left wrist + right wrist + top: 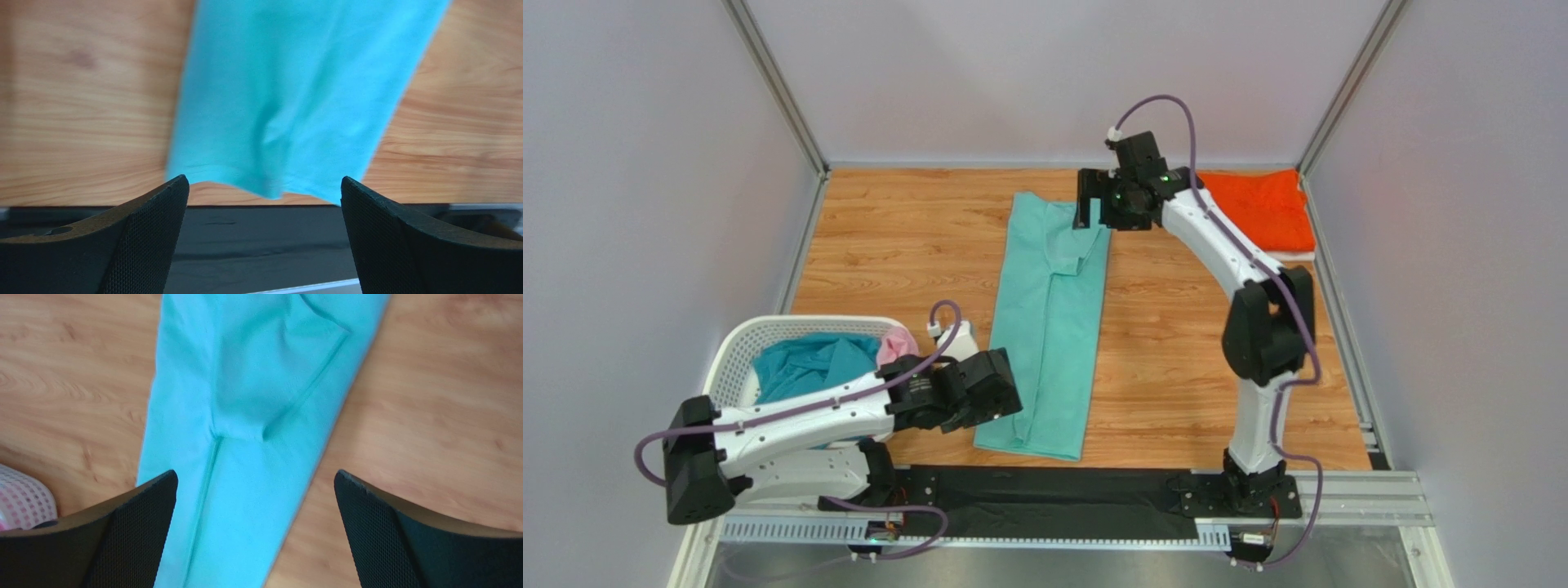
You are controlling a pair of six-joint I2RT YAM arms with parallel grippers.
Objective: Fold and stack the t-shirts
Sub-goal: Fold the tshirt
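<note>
A mint-teal t-shirt (pixel 1048 325) lies folded into a long narrow strip down the middle of the wooden table. My left gripper (pixel 1004 390) is open and empty just above its near hem (pixel 270 177). My right gripper (pixel 1087 202) is open and empty above the far, collar end, where a sleeve is folded over (pixel 270 386). A folded bright orange t-shirt (pixel 1259 208) lies at the far right corner on a white one (pixel 1293 256). A darker teal-blue shirt (pixel 811 364) and a pink one (pixel 895 346) lie in the basket.
A white plastic laundry basket (pixel 756 343) stands at the near left, its rim also in the right wrist view (pixel 21 499). A black strip (pixel 1063 502) runs along the table's near edge. Grey walls enclose the table on three sides.
</note>
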